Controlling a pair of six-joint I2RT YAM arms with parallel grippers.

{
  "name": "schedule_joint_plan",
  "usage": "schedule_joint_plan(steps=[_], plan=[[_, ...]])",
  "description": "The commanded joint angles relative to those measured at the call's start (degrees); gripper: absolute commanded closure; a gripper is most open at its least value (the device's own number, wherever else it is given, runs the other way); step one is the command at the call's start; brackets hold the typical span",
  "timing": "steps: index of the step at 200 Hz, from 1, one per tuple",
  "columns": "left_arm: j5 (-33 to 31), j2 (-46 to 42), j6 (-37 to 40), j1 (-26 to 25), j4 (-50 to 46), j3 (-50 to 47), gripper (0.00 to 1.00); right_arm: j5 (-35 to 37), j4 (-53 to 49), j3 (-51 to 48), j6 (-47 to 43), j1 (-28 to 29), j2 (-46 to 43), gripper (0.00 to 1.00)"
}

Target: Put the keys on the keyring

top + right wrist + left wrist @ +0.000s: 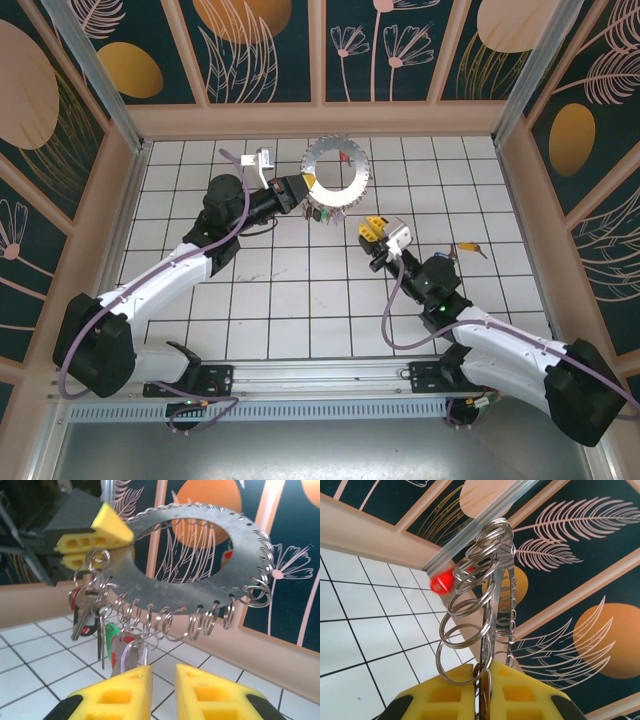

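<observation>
Left gripper (pixel 298 190) clamps the keyring (pixel 350 155) at the table's 12 o'clock, keys (pixel 102 630) dangling at its 7 o'clock. Right gripper (pixel 162 672), jaws slightly parted and empty, sits at its 5 o'clock.

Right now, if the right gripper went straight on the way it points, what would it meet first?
Probably the keys hanging under the keyring, which sit just beyond the right gripper and its parted fingers. Depth is hard to judge from the wrist view.
</observation>
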Motion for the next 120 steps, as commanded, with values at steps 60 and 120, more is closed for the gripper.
schedule_joint_plan(steps=[60,120], plan=[[1.34,-2.60,5.52,0.24,1.25,2.63,1.00,-4.36,-2.32,6.70,-1.07,-0.18,3.47,0.89],[1.87,-2.21,5.53,0.28,1.32,2.82,1.00,-4.61,-1.07,8.68,-1.44,-0.17,6.16,0.90]])
